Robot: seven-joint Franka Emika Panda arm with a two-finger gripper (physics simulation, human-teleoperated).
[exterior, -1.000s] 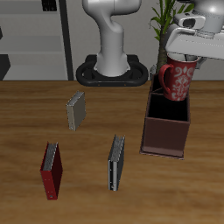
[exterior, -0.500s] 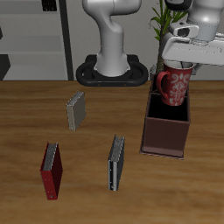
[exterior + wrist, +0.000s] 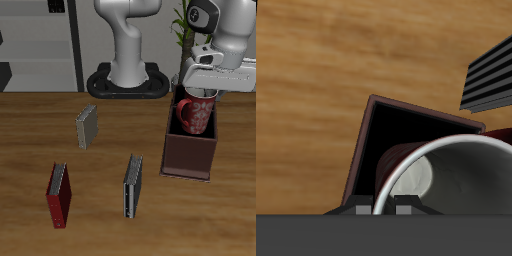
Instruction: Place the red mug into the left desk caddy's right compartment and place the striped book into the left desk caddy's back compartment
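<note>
Mug (image 3: 195, 116) hangs at right of the exterior frame, gripped at its rim by the closed hand (image 3: 203, 93), sunk partway into the caddy (image 3: 188, 152) on the desk (image 3: 100, 215), with the striped book (image 3: 132, 186) standing near frame centre below.

Red mug (image 3: 446, 170) over caddy (image 3: 366, 140)

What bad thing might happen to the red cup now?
The red mug hangs from the end effector, partly lowered into the desk caddy. It looks about as wide as that section, so it might catch on a wall and tip. Let go too early, it could drop hard or land crooked.
</note>
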